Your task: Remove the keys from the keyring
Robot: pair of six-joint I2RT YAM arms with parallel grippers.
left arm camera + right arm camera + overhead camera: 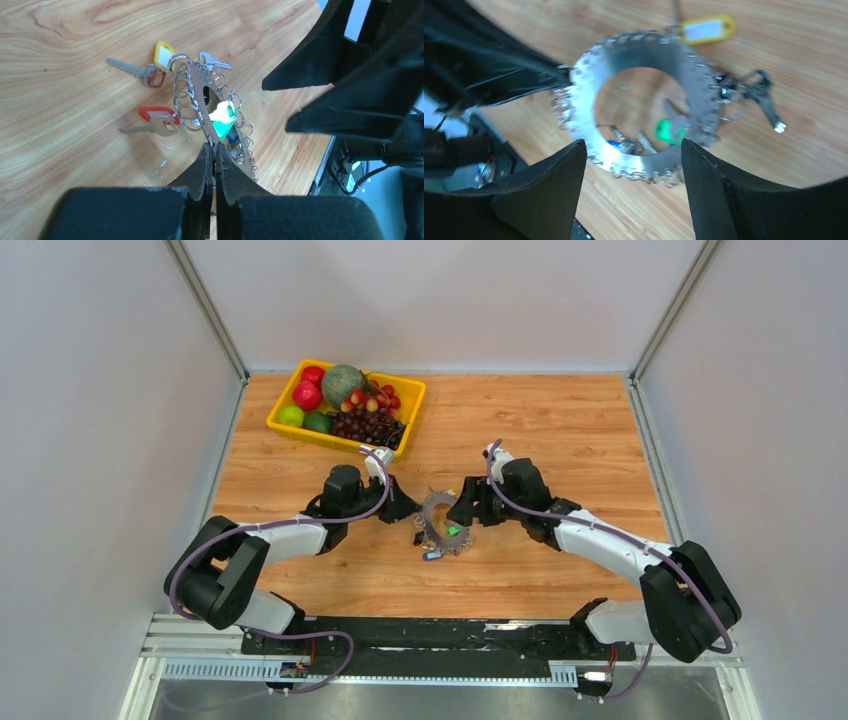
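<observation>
1. Keyring (437, 512), a flat silvery ring edged with small wire loops, is held tilted on edge over the middle of the table (560, 440), between the two arms.
2. Keys (150, 127) with red, yellow and green heads hang from its loops; the red and yellow ones hang above the wood.
3. Left fingers (202, 170) are pinched together on the ring's rim.
4. Right fingers (549, 190) are spread wide and grip nothing, with the ring's near rim in front of the gap between them.
</observation>
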